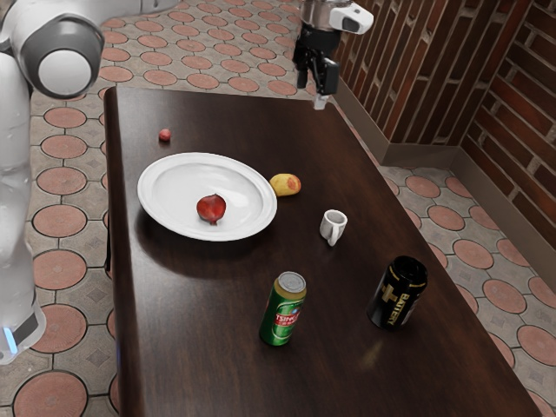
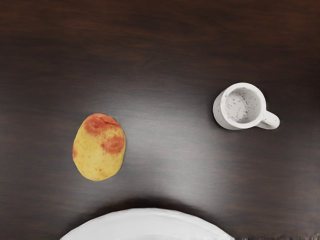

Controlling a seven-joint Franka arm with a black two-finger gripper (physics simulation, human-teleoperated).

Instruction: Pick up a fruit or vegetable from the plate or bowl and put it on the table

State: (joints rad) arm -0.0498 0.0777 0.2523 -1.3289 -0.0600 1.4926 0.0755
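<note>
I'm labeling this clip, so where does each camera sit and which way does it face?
Exterior view: beside the arm, above the table, looking down across it; arm and tool show.
Wrist view: mounted by the tool, looking down at yellow fruit, mug and plate.
Shared: yellow fruit, mug, plate, table.

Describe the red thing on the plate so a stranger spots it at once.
Find the wide white plate on the dark table. The round, deep red fruit or vegetable lies in it. It alone is on the plate: the much smaller red ball and the yellow fruit with red blotches both lie on the table, outside the rim.
</note>
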